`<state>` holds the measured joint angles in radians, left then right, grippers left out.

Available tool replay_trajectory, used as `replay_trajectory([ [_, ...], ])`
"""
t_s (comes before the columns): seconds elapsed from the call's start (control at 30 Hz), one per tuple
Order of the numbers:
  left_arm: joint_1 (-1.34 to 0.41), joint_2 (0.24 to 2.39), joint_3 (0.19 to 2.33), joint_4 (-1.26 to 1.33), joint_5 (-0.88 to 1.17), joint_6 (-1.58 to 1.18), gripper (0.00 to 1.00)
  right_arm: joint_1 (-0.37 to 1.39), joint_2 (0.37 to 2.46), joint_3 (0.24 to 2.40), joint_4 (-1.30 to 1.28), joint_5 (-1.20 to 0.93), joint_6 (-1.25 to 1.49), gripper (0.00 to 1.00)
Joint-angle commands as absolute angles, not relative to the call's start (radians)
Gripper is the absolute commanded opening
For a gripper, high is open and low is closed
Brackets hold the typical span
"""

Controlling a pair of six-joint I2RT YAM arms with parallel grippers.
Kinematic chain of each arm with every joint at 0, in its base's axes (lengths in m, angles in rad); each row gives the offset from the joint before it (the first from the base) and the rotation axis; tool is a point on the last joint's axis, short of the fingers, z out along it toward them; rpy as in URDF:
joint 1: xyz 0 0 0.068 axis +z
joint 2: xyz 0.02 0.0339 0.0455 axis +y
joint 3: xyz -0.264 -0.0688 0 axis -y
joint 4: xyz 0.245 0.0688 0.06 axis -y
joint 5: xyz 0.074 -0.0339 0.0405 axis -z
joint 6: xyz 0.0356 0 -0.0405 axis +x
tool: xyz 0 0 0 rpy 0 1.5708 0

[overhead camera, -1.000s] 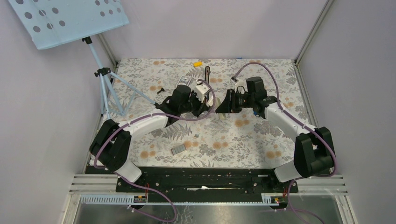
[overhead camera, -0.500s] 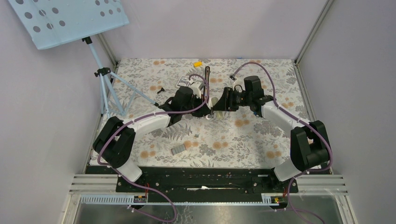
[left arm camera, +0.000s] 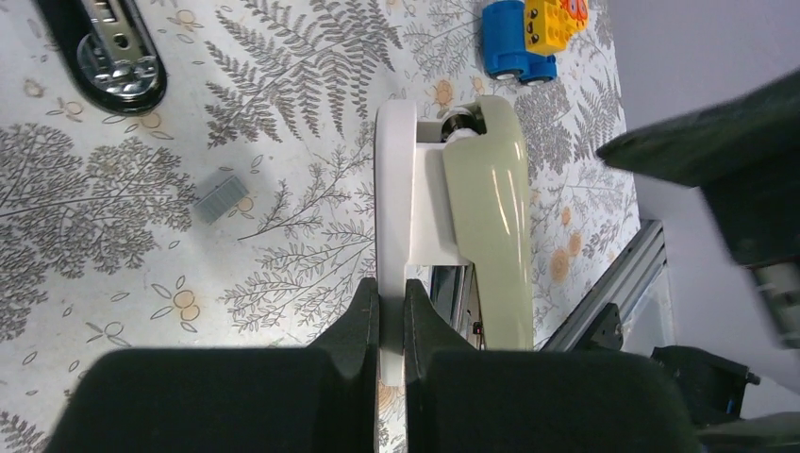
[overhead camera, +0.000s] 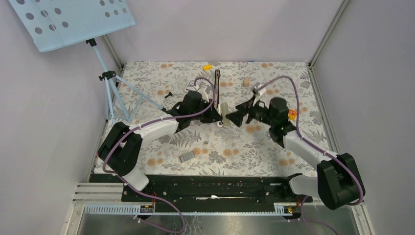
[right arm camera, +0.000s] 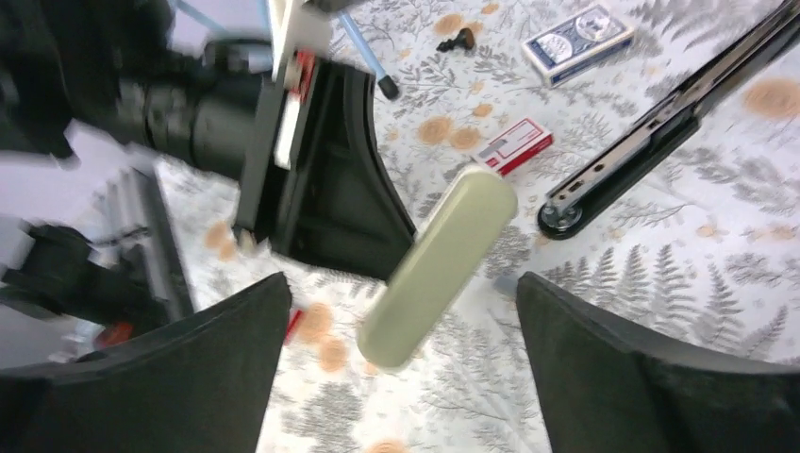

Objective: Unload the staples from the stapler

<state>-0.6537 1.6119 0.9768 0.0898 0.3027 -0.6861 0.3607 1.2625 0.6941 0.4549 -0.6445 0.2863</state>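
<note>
The slim black tool (overhead camera: 217, 82) lies on the floral cloth behind both grippers; its silver rail shows in the right wrist view (right arm camera: 660, 132) and its round end in the left wrist view (left arm camera: 113, 57). One grey block of staples (overhead camera: 186, 157) lies nearer the arm bases, another small grey block of staples (left arm camera: 222, 195) beside the black tool's end. My left gripper (left arm camera: 391, 302) is shut on the white plate of a white and pale green hinged tool (overhead camera: 224, 113), held above the cloth. My right gripper (right arm camera: 403, 293) is open wide, facing that tool (right arm camera: 439, 264) without touching it.
A blue card box (right arm camera: 577, 38), a red and white box (right arm camera: 514, 146) and a tiny black clip (overhead camera: 169, 94) lie back left. A tripod (overhead camera: 110, 93) stands at the left edge. A blue and yellow toy (left arm camera: 528, 38) sits under the right arm.
My right gripper has opened wide and drawn back from the pale green tool, its arm swinging right. The left gripper still holds the tool, shifted a little right.
</note>
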Motion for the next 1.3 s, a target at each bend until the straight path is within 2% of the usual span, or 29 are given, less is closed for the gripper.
replay_trajectory([
  [0.0, -0.614, 1.538, 0.985, 0.137, 0.308, -0.768, 0.00, 0.399, 1.210, 0.471, 1.057, -0.630, 0.039, 1.00],
  [0.17, -0.578, 1.496, 0.952, 0.169, 0.329, -0.810, 0.00, 0.437, 1.200, 0.484, 0.922, -0.703, -0.315, 1.00],
  [0.5, -0.568, 1.483, 0.935, 0.183, 0.362, -0.815, 0.00, 0.551, 1.246, 0.515, 0.829, -0.569, -0.710, 1.00],
  [0.8, -0.566, 1.498, 0.936, 0.187, 0.382, -0.807, 0.00, 0.578, 1.314, 0.534, 0.915, -0.430, -0.735, 0.99],
  [1.27, -0.568, 1.521, 0.908, 0.165, 0.379, -0.754, 0.00, 0.578, 1.242, 0.518, 0.989, -0.326, -0.638, 1.00],
])
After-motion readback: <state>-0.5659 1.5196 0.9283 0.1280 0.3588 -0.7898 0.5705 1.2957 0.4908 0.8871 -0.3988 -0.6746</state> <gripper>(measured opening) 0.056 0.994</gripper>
